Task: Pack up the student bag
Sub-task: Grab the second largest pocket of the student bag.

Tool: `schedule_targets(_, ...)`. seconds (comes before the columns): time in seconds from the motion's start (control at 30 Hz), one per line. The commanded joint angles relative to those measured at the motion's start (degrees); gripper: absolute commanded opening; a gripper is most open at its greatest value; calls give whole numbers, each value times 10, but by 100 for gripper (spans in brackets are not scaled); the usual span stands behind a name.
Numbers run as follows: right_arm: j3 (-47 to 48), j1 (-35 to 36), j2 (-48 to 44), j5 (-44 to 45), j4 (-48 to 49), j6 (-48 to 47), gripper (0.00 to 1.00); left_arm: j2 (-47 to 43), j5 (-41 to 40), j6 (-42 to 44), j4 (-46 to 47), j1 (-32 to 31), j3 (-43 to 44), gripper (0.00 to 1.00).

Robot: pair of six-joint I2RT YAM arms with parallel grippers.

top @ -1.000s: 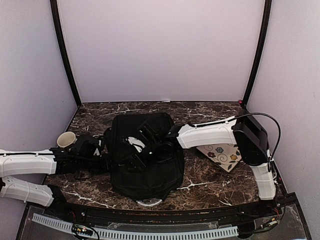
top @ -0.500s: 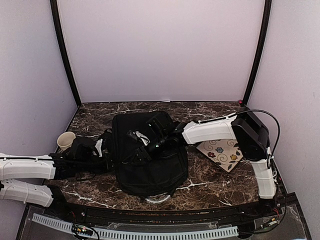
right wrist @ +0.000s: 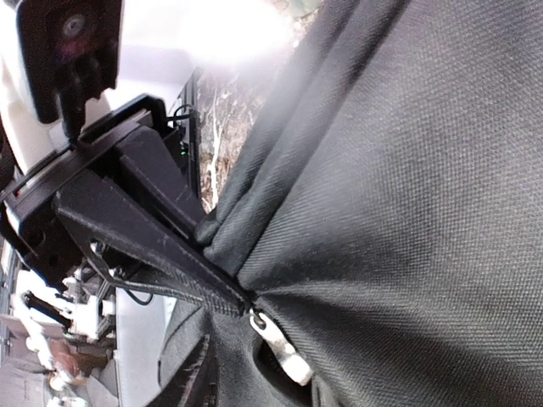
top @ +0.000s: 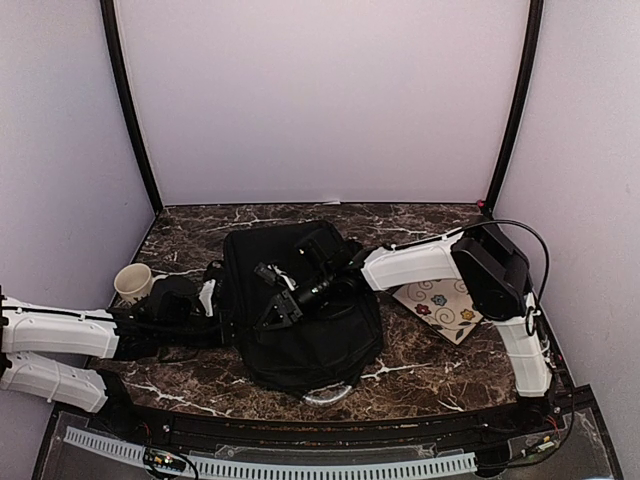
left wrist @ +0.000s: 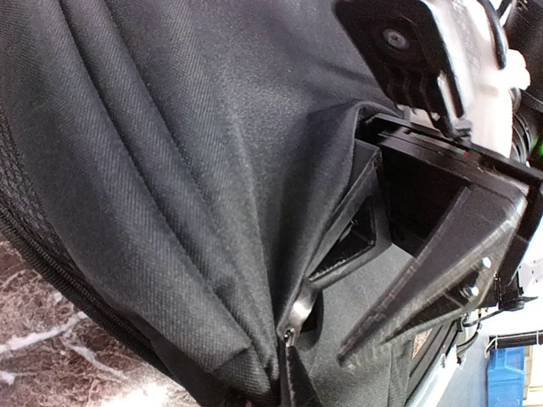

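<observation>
**Top view.** Locate the student bag (top: 310,350) lying flat at the centre of the bench (top: 420,370). The left gripper (top: 215,300) meets the bag's left edge. The right gripper (top: 275,312) sits on the bag's upper face, near the middle. You also see a cup (top: 132,282) standing left of the bag, apart from it, and a flower-patterned flat item (top: 445,305) lying right of the bag.

**Left wrist view.** The jaws stand apart, with one finger against the bag's black fabric. Creases run toward a zipper tab (left wrist: 293,320) just beside them.

**Right wrist view.** The jaws pinch a ridge of the same fabric, just above a silver zipper pull (right wrist: 276,346).
</observation>
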Motion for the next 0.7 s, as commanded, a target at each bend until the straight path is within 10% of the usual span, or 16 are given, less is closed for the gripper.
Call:
schedule_targets(0.0,9,-3,12,-26,89,34,33,-3,60,23,55,-21,24,0)
schedule_targets(0.67,-26,-25,-22,73,38,44,0,-29,26,25,8,-21,17,0)
